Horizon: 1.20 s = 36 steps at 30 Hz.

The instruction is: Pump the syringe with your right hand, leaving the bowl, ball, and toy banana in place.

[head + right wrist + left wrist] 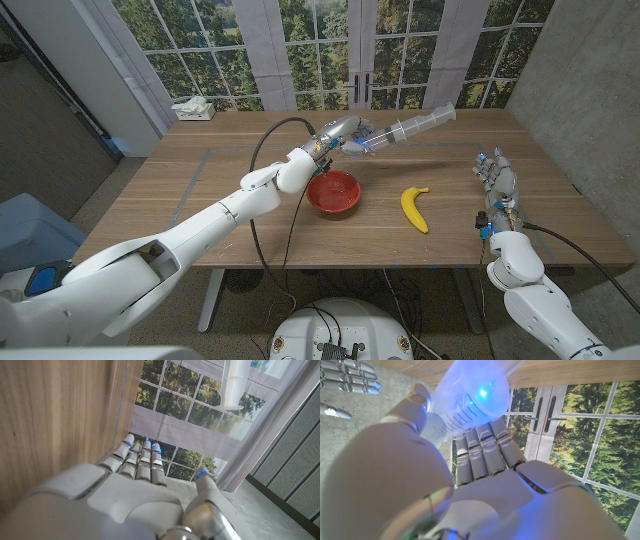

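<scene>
My left hand grips a large clear syringe above the table's far middle, its barrel pointing right with the plunger end out. In the left wrist view the barrel glows blue above my curled left fingers. A red bowl sits just in front of that hand, and a yellow toy banana lies to its right. My right hand stands at the table's right side, fingers straight and holding nothing, well apart from the syringe. My right hand is raised above the wooden table.
A tissue box sits at the table's far left corner. A black cable loops along my left arm over the table. Windows and curtains stand behind the far edge. The right hand's fingertips show in the left wrist view.
</scene>
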{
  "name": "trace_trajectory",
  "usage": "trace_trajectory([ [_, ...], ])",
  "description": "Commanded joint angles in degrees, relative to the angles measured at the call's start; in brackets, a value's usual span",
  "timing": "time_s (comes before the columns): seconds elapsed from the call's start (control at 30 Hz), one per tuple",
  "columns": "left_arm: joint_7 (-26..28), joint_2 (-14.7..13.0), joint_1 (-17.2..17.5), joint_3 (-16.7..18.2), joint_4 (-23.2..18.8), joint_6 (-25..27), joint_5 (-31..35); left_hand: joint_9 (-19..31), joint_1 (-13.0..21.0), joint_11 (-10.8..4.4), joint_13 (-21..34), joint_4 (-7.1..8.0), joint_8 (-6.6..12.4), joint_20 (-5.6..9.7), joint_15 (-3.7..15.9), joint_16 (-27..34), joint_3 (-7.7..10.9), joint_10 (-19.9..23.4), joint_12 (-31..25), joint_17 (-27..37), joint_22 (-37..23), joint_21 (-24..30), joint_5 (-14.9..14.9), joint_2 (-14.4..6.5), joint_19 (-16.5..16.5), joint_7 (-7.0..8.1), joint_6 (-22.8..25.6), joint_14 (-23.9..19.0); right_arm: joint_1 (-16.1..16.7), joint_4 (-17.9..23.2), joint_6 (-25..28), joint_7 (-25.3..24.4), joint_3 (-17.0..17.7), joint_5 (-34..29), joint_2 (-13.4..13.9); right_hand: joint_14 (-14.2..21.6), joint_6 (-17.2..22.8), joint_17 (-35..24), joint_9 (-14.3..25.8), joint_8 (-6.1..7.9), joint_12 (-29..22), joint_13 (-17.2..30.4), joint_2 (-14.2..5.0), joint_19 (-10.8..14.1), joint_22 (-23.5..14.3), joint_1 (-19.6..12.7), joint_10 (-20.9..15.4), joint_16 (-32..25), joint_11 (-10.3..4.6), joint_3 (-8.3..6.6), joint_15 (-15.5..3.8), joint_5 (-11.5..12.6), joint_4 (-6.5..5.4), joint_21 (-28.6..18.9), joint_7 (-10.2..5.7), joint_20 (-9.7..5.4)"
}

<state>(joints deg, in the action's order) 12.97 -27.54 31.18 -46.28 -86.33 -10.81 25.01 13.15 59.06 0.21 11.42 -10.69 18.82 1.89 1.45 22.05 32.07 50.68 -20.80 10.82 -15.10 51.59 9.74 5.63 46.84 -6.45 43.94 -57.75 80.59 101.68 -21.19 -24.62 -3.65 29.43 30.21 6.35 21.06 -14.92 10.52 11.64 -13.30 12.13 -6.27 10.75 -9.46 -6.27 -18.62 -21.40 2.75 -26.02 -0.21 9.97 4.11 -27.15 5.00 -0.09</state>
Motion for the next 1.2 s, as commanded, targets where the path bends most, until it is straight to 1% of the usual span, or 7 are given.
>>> trace_trajectory([
  [0.03,-0.7,-0.8,4.0,1.8,-4.6,1.8,-1.8,0.2,9.7,-9.18,0.2,0.19,0.13,9.21,12.45,-0.2,0.02,9.5,0.2,0.1,-0.1,0.6,0.4,-9.9,3.6,4.89,10.4,-8.5,2.3,1.7,0.3,-0.3,1.2,0.0,0.0,-0.1,0.2,-0.1,0.3,-0.17,0.2,0.1,-2.00,0.5,-0.1,-0.3,-0.1,0.1,0.05,-0.15,0.06,0.1,0.13,0.1,-0.34,0.33],
  [0.27,-1.2,-1.7,5.9,2.5,-6.9,1.5,-2.7,0.2,9.8,-9.00,0.2,0.22,-0.12,9.21,12.45,-0.3,-0.16,9.6,0.4,0.1,0.1,0.9,0.4,-9.9,3.4,4.92,10.6,-8.7,3.8,3.1,0.4,-0.8,1.9,-0.6,-0.1,0.0,0.2,-0.1,0.3,-0.19,0.2,0.1,-2.00,0.6,-0.1,-0.3,-0.1,0.1,0.02,-0.13,0.07,0.1,0.12,0.3,-0.33,0.35],
  [0.3,-1.4,-1.9,6.2,2.6,-7.2,1.2,-2.9,0.1,9.9,-9.35,0.1,0.22,-0.19,9.21,12.46,-0.4,-0.21,9.7,0.4,0.1,0.1,1.0,0.4,-9.9,3.4,4.93,10.7,-8.7,3.9,3.1,0.2,-0.8,1.9,-0.7,-0.2,0.0,0.2,-0.1,0.3,-0.19,0.2,0.1,-2.00,0.6,-0.1,-0.3,-0.1,0.1,0.03,-0.13,0.06,0.1,0.12,0.4,-0.35,0.35],
  [0.43,-1.7,-2.6,7.4,3.2,-8.7,1.1,-3.3,0.1,9.9,-9.36,0.1,0.23,-0.35,9.20,12.45,-0.5,-0.29,9.8,0.5,0.1,0.2,1.2,0.4,-9.8,3.3,4.95,10.7,-8.8,4.8,3.9,0.2,-0.9,2.4,-0.9,-0.4,0.0,0.2,-0.1,0.3,-0.18,0.3,0.1,-2.00,0.6,-0.1,-0.3,-0.1,0.2,0.09,-0.12,0.10,0.1,0.12,0.5,-0.30,0.37],
  [0.53,-1.4,-3.2,8.4,3.6,-9.7,0.8,-3.1,0.1,10.0,-9.12,0.1,0.24,-0.47,9.20,12.45,-0.6,-0.35,9.6,0.6,0.1,0.3,1.4,0.4,-9.8,3.3,5.00,10.7,-8.8,5.2,4.4,0.1,-1.0,2.6,-1.1,-0.6,0.0,0.2,-0.1,0.3,-0.19,0.3,0.1,-2.01,0.7,-0.1,-0.3,0.0,0.2,-0.03,-0.10,0.12,0.0,0.11,0.6,-0.32,0.37],
  [0.9,0.1,-4.3,11.1,5.3,-10.6,-2.5,-3.5,0.0,10.1,-9.43,0.1,0.29,-0.84,9.20,12.45,-0.8,-0.52,9.8,0.8,0.1,0.4,1.8,0.5,-9.9,3.1,5.03,10.7,-8.9,5.4,6.1,1.1,-0.6,3.1,-1.8,-0.4,0.1,0.2,-0.1,0.3,-0.18,0.3,0.1,-1.99,0.9,-0.2,-0.3,-0.1,0.3,0.08,-0.04,0.10,0.0,0.06,1.0,-0.36,0.39],
  [1.2,0.5,-4.5,12.5,6.2,-10.8,-3.3,-3.7,0.0,10.2,-9.25,0.1,0.34,-1.10,9.20,12.45,-1.0,-0.67,9.9,0.9,0.1,0.6,2.1,0.5,-10.0,2.9,5.10,10.8,-9.0,5.0,8.2,2.9,-0.8,3.9,-3.1,0.5,0.2,0.3,-0.1,0.3,-0.16,0.4,0.1,-2.02,0.9,-0.2,-0.3,-0.1,0.3,-0.09,-0.02,0.13,0.0,0.03,1.3,-0.43,0.40],
])
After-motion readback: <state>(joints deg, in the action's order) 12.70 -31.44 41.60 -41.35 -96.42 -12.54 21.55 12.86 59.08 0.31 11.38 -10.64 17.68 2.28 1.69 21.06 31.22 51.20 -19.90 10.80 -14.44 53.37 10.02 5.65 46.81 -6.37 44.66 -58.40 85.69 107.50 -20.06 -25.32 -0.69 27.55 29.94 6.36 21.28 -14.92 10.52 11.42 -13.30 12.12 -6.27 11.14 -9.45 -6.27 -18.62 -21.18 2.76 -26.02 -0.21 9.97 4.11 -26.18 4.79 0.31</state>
